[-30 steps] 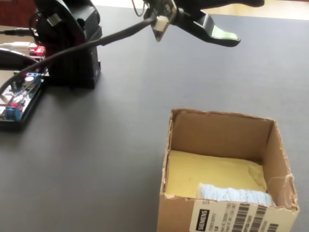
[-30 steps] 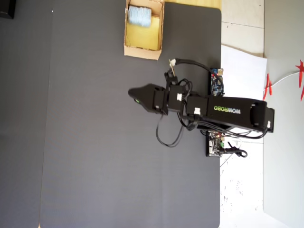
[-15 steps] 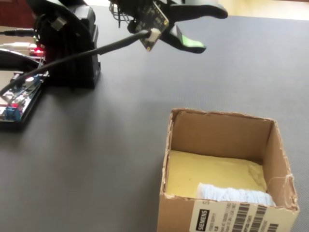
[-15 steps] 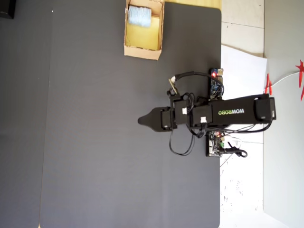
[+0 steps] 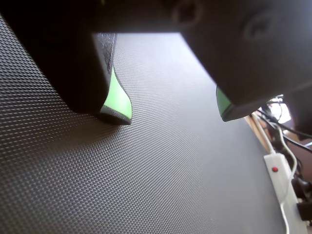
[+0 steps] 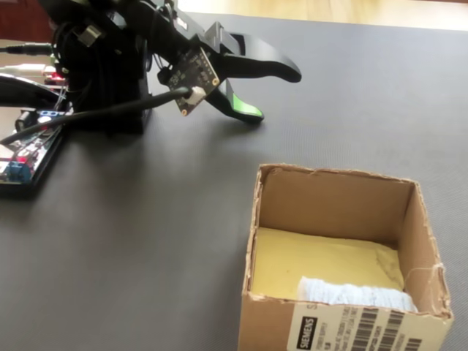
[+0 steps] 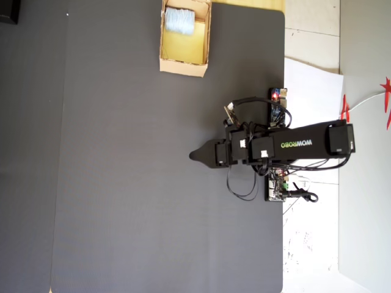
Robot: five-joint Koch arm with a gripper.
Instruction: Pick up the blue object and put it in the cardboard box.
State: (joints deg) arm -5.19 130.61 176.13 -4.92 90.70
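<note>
Green-padded and black, the gripper [image 5: 170, 114] stands wide apart and empty, low over the dark textured mat [image 5: 161, 165]. In the fixed view, the cardboard box [image 6: 333, 205] sits near right, the blue object [image 6: 355, 295] lying inside at its near wall.

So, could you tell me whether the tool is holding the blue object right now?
No, the blue object lies inside the cardboard box, while the tool is open and empty.

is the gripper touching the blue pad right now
Apart. The fixed view shows the blue pad lying inside the cardboard box, while the open, empty gripper sits far off by the arm's base.
</note>
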